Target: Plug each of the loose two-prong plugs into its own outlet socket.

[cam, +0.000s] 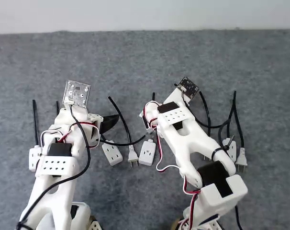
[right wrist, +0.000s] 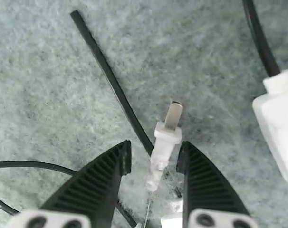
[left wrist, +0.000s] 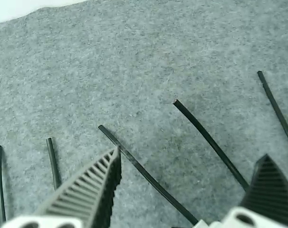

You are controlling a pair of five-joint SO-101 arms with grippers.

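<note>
Right wrist view: plug (right wrist: 165,135) sits between the fingers of the right claw (right wrist: 156,145), metal end pointing away from it.
Right claw: narrow, with a gap on both sides of the plug.
Nearby: white socket (right wrist: 277,118) just beside; black cable (right wrist: 110,78) passes close by the plug.
Left claw (left wrist: 191,153): wide, over gray mat (left wrist: 134,57) and black cables (left wrist: 208,137).
High view: another plug (cam: 132,155) lies loose on the mat.

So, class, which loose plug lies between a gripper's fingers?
The white plug between the right gripper's fingers; the middle plug and far-right plug lie with no gripper around them.
</note>
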